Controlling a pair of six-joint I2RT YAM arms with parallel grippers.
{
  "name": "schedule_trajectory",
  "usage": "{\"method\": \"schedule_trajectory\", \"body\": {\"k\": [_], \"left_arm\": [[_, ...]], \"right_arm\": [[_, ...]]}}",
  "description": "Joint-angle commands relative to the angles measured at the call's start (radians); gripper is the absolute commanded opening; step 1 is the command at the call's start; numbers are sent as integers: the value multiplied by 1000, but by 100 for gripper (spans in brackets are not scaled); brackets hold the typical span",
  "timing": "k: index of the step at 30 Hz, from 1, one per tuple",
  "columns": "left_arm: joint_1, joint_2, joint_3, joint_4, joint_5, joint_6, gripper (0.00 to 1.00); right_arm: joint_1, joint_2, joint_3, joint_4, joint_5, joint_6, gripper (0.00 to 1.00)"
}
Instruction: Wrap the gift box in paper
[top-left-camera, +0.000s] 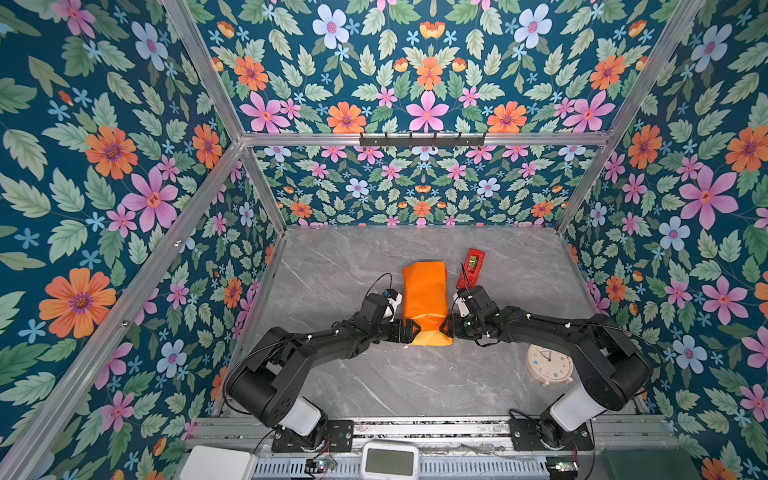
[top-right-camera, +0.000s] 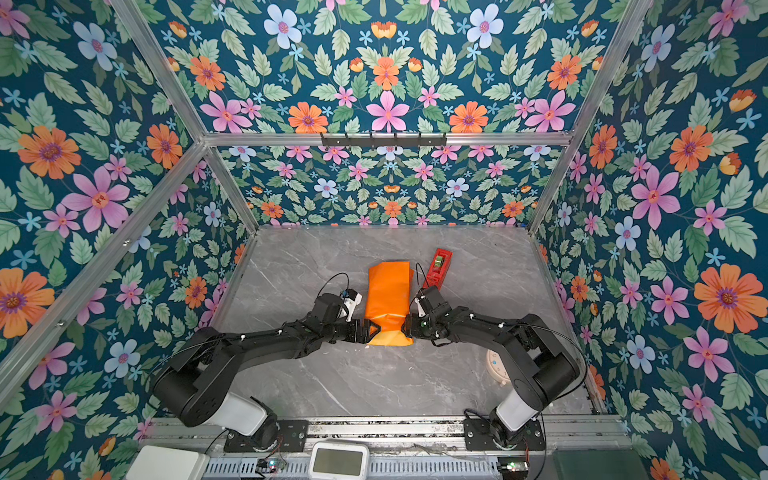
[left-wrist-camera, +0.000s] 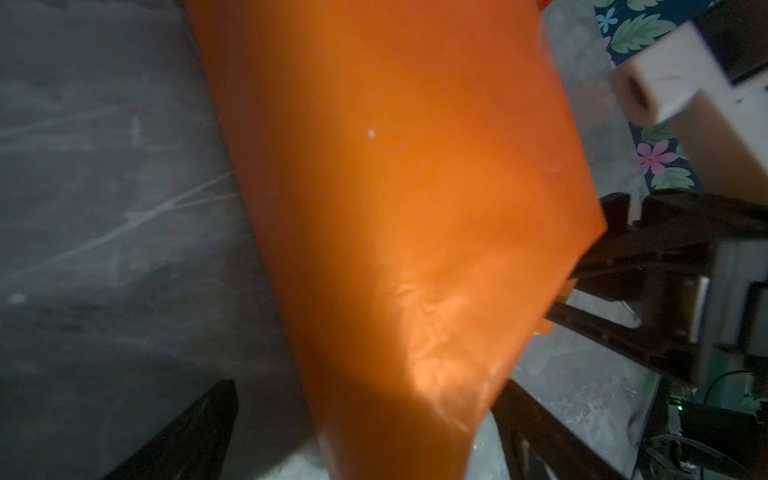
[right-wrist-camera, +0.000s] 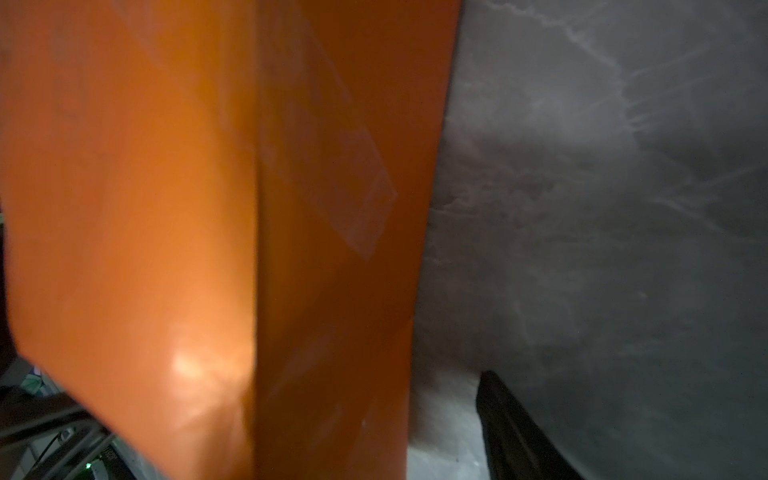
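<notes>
The paper (top-left-camera: 424, 299) (top-right-camera: 388, 295) lies orange side out as a long wrapped parcel in the middle of the table. The gift box is hidden inside it. My left gripper (top-left-camera: 413, 333) (top-right-camera: 374, 330) and right gripper (top-left-camera: 445, 328) (top-right-camera: 406, 326) push in from either side at the parcel's near end, where the paper is pinched narrow. In the left wrist view the paper (left-wrist-camera: 395, 208) runs between two widely spread fingers (left-wrist-camera: 195, 432). The right wrist view shows the paper (right-wrist-camera: 208, 208) and one finger (right-wrist-camera: 507, 415) standing apart from it; the other finger is hidden.
A slim red gadget (top-left-camera: 471, 268) lies just right of the parcel's far end. A cream alarm clock (top-left-camera: 549, 365) sits partly under the right arm. A white device (top-left-camera: 390, 461) rests at the front rail. Flowered walls enclose the grey marble table (top-left-camera: 353, 386).
</notes>
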Motion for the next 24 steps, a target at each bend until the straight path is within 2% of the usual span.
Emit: {"method": "schedule_trajectory", "body": {"k": [1, 5, 9, 15, 19, 22, 24], "left_arm": [[4, -17, 19, -10, -14, 32, 100], [3, 39, 80, -61, -44, 63, 97], [4, 88, 99, -84, -72, 81, 88], [2, 96, 86, -78, -84, 89, 81], [2, 104, 79, -71, -93, 87, 80], [2, 111, 79, -67, -103, 86, 78], [1, 118, 82, -66, -100, 86, 76]], "right_arm": [[2, -3, -1, 14, 19, -11, 59], [1, -4, 2, 13, 15, -14, 58], [0, -29, 1, -6, 8, -27, 58], [1, -110, -41, 3, -57, -47, 70], [12, -122, -53, 57, -59, -29, 76], [26, -88, -14, 53, -11, -31, 75], [28, -60, 8, 44, 25, -29, 70]]}}
